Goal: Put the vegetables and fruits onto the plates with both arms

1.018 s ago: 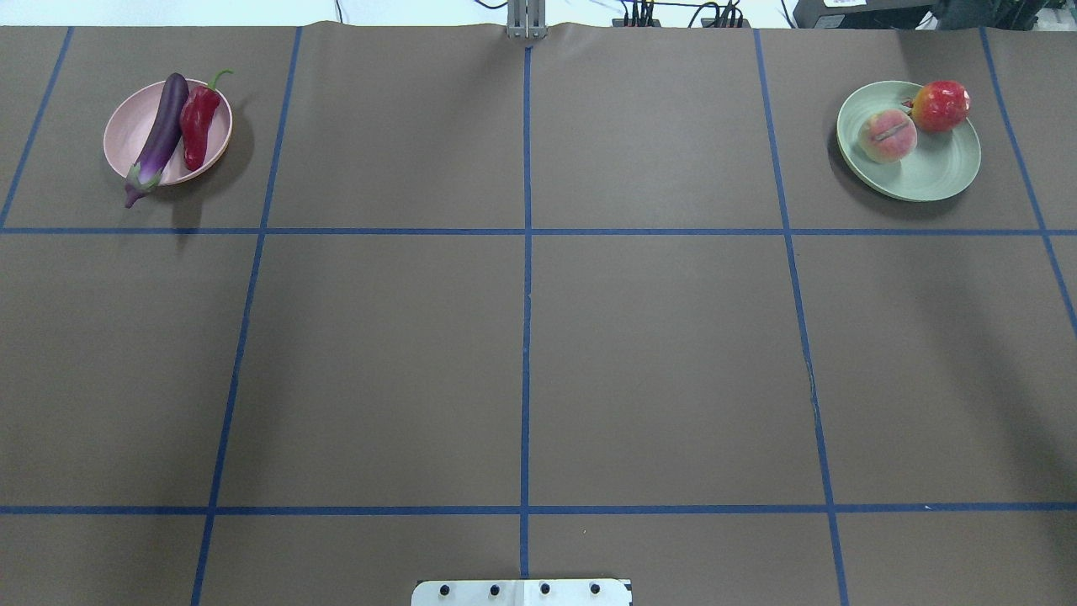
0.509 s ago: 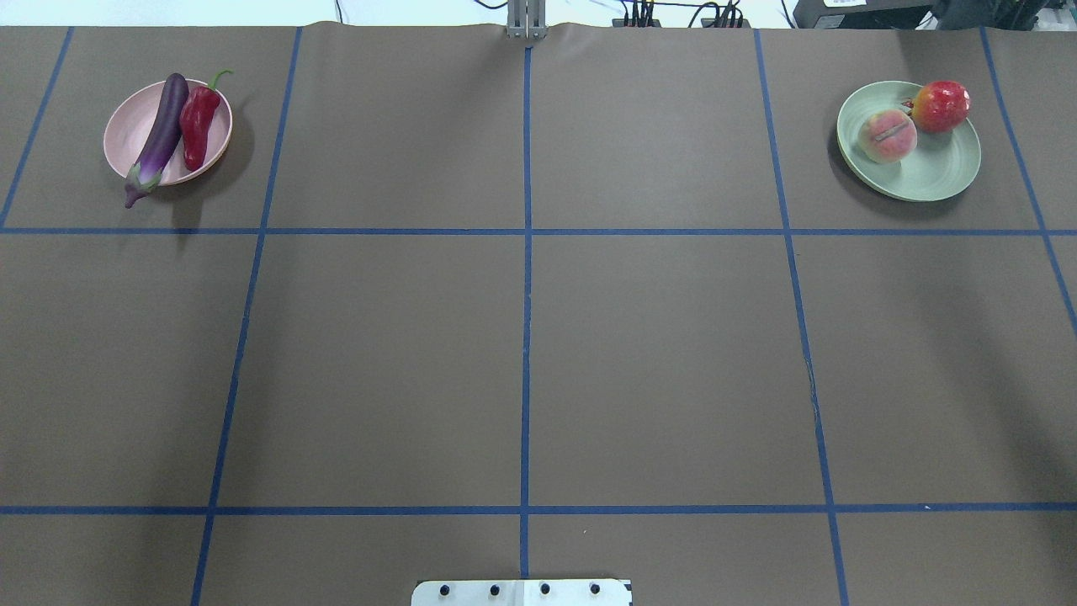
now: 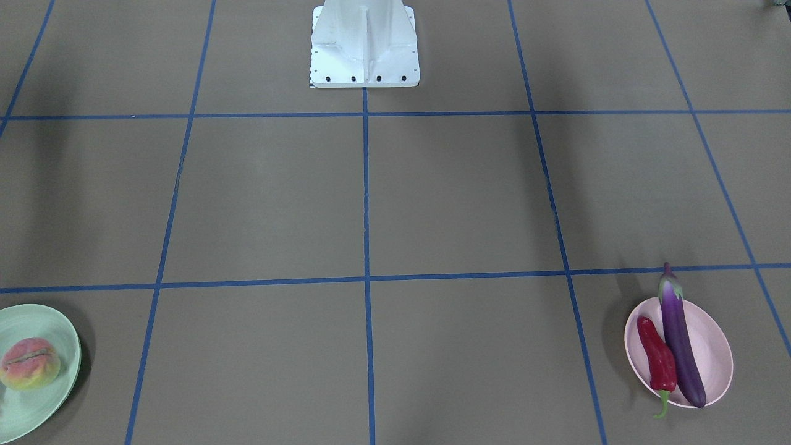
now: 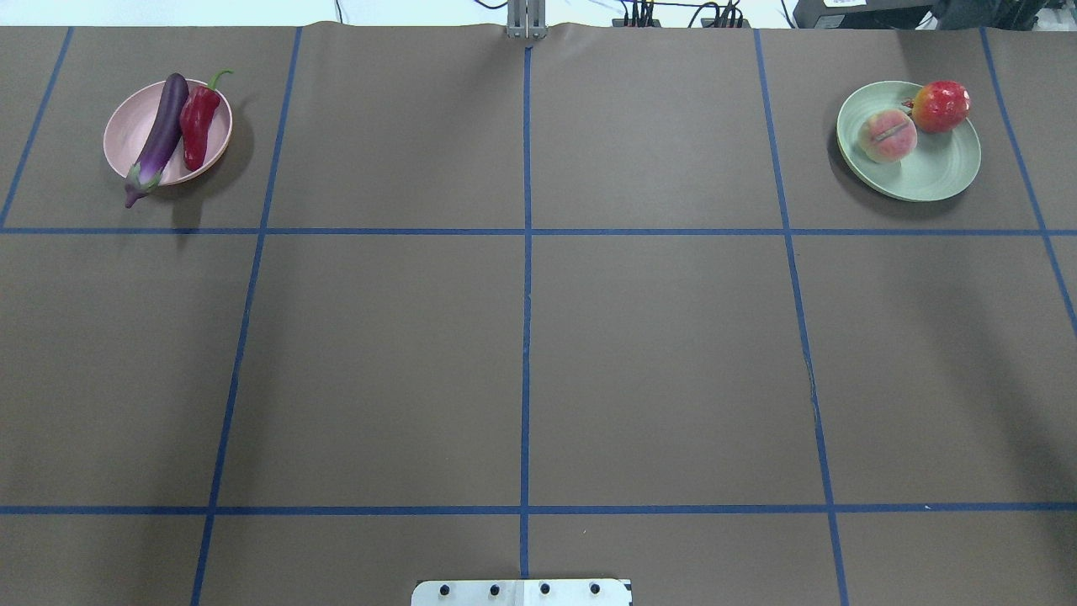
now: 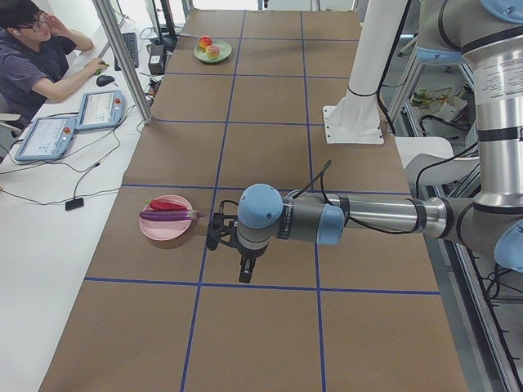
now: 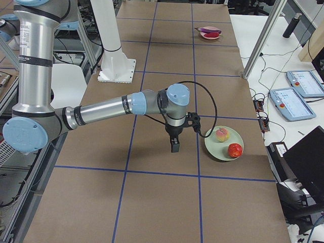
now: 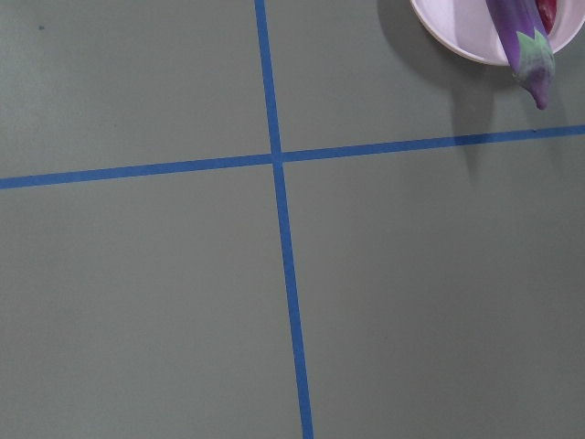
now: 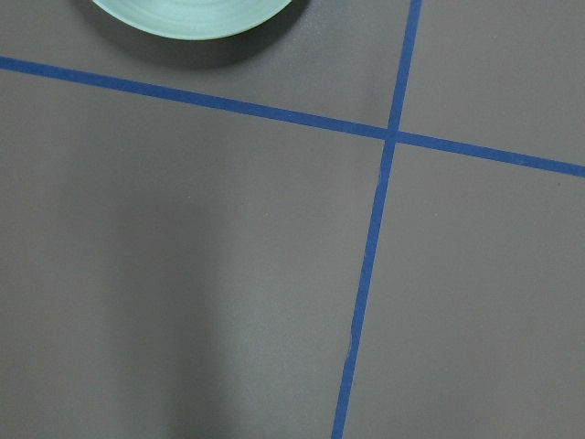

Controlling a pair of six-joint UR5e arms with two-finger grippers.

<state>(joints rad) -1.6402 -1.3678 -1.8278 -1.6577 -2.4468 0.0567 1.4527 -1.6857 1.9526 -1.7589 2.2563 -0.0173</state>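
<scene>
The eggplant (image 4: 158, 139) lies across the pink plate (image 4: 126, 126) with its capped end hanging over the rim. The chili pepper (image 4: 198, 126) lies alongside, touching or nearly touching it. We judge the eggplant stiff, light and slippery under its gloss, best pinched across its slim body near mid-length. The wrinkled chili should give the pads more bite. On the green plate (image 4: 942, 168) the peach (image 4: 887, 135) and pomegranate (image 4: 940, 105) sit just beside each other. Both are round and apt to roll, so we would close across their widest part. All four pieces are plated, so the task looks done to us. The left gripper (image 5: 243, 274) and right gripper (image 6: 175, 147) hang over bare table (image 4: 379, 362) near their plates. They appear only in the side views, so we cannot tell whether their fingers are apart or together. We can see some writing on the robot arms.
</scene>
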